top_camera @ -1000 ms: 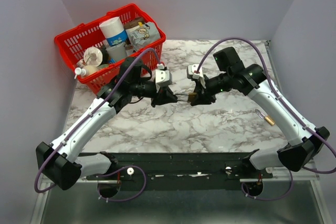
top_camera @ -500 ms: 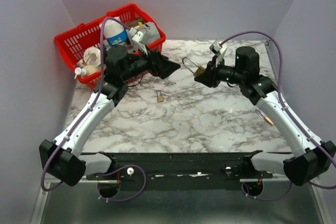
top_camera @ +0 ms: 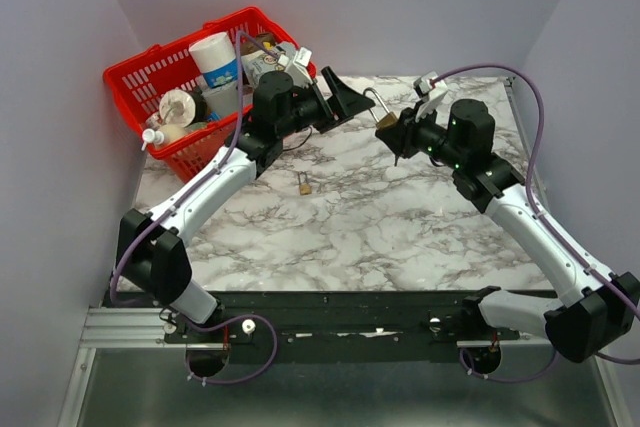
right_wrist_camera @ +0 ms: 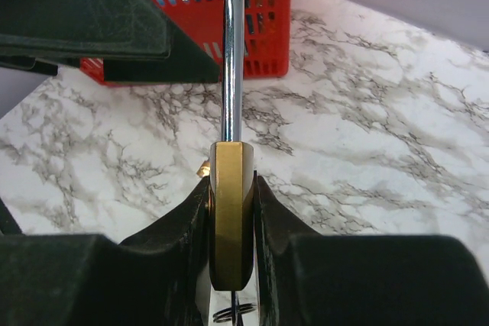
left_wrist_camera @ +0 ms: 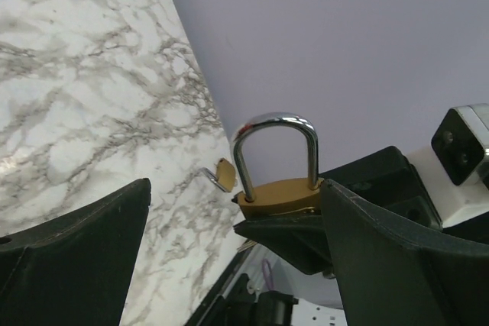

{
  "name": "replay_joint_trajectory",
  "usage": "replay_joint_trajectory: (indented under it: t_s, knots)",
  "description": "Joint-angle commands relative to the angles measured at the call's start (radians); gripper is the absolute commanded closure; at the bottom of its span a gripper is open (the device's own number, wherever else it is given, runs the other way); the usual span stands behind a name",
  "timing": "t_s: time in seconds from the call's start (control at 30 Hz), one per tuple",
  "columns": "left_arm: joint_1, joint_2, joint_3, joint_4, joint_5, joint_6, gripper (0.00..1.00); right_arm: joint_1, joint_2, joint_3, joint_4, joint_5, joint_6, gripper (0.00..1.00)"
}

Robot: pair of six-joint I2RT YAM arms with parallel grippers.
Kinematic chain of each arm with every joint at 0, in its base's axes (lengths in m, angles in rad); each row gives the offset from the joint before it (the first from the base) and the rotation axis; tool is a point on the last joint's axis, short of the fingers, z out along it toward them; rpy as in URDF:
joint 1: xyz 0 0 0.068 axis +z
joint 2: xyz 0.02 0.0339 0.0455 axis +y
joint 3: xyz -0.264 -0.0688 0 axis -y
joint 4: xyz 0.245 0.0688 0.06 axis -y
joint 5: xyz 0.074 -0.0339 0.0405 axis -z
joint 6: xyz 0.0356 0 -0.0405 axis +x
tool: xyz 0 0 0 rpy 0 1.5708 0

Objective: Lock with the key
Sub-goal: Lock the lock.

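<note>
The right gripper (top_camera: 394,129) is clamped on the padlock (left_wrist_camera: 279,196). Its two pads squeeze the flat brass faces and hold the lock off the table (top_camera: 400,237), with the shackle pointing away from the wrist. The left gripper (top_camera: 342,102) has its jaws spread wide with nothing between them, and the shackle sits just ahead of its opening.

The padlock is a solid little lump — brass body, polished steel shackle, both legs appearing to sit in the body. I judge it dense for its size, rigid, not fragile, and slick on the metal. The flat faces are the sound place to grip, as here. I cannot see the keyhole end plainly.

A second, small padlock lies on the marble below the left gripper, well apart from both grippers. It looks light and flat — awkward to pinch off a hard top. It is probably best taken by its brass body, leaving the shackle free.
</note>
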Motion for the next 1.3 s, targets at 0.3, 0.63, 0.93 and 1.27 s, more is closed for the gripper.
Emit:
replay_joint_trajectory:
  t_s: [0.3, 0.63, 0.93, 1.27]
  knots:
    - [-0.048, 0.082, 0.024, 0.149, 0.013, -0.156, 0.06, 0.03, -0.024, -0.015, 0.167, 0.046, 0.022, 0.99]
    - [-0.066, 0.087, 0.025, 0.187, 0.019, -0.168, 0.17, 0.054, -0.028, -0.049, 0.181, 0.064, 0.002, 0.99]
    - [-0.071, 0.091, 0.018, 0.162, 0.002, -0.189, 0.28, 0.071, -0.033, -0.049, 0.19, 0.15, -0.017, 0.99]
    - [-0.078, 0.105, 0.039, 0.112, -0.016, -0.183, 0.29, 0.099, -0.021, -0.043, 0.205, 0.216, -0.047, 0.99]
